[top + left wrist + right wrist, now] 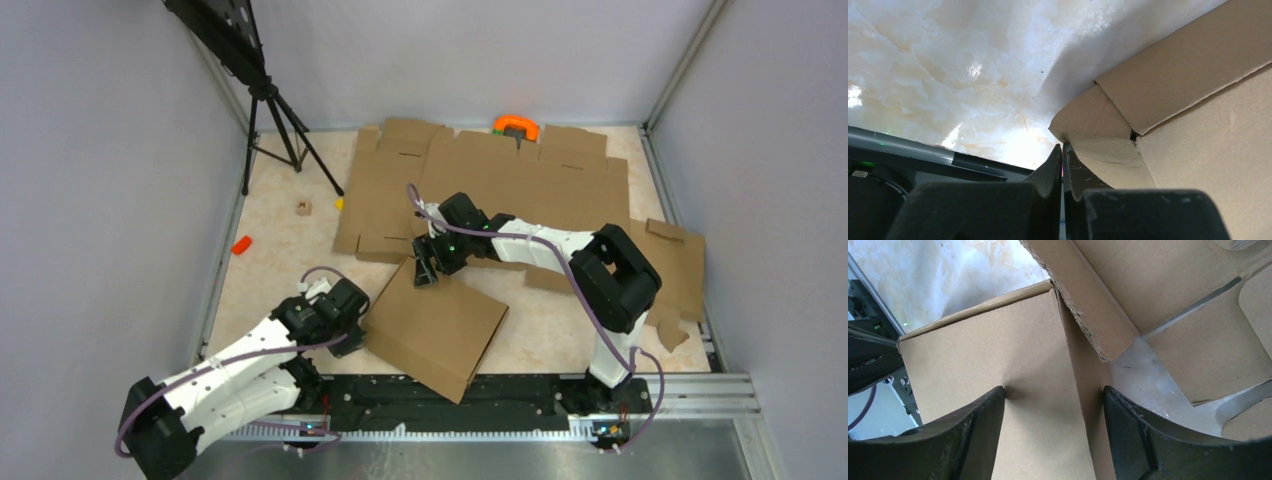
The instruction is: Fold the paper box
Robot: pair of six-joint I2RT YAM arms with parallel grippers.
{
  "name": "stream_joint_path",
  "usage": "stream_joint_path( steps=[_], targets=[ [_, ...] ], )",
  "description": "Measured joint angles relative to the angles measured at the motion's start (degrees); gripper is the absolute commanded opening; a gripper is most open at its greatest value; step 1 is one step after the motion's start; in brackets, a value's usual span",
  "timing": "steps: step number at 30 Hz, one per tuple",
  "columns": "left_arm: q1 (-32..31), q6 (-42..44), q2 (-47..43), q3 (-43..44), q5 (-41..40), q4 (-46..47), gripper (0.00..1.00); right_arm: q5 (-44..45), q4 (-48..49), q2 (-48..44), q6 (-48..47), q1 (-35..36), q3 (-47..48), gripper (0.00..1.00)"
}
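Top external: paper box near front-centre of table, between both arms, sitting skewed. Reads as a shallow closed-up mailer w/ broad panel on top, so main panels + side walls prob. folded already. L gripper at its left corner, R gripper at its far corner. Flat cardboard blanks lying behind, orange clamp-like item at back edge. Left wrist: L gripper fully closed, nothing pinched as far as visible, tips just beside the paper box corner. Corner tab sticking out there, small dark gap at seam, so prob. not fully tucked. Right wrist: R gripper spread wide, fingers straddling top panel of paper box near its edge, tips down on the cardboard, not clamped on anything. Blank's torn-looking edge just beside. Est. progress: late stage. Left to do, by the look of it: press top panel flat, tuck that corner tab, close remaining gap. Lock state of far-side tabs: cannot tell from these views.
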Motion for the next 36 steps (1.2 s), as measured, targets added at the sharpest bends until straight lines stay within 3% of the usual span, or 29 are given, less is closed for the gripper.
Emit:
stream_joint_path(
  steps=[8,20,29,36],
  targets=[
    [0.0,5.0,0.8,-3.0,0.5,5.9,0.00,-0.9,0.4,0.0,-0.9,-0.2,0.0,0.60],
    [-0.1,22.1,5.0,-4.2,4.8,13.6,0.00,-3.2,1.3,0.8,-3.5,-0.6,0.0,0.59],
    [-0.1,35.7,1.8,-7.6,8.0,21.1,0.00,-3.5,2.4,0.9,-5.5,-0.9,0.1,0.59],
    [-0.3,40.2,1.1,-8.2,9.8,23.4,0.00,-3.2,2.0,1.1,-6.4,-1.3,0.4,0.59]
  ],
)
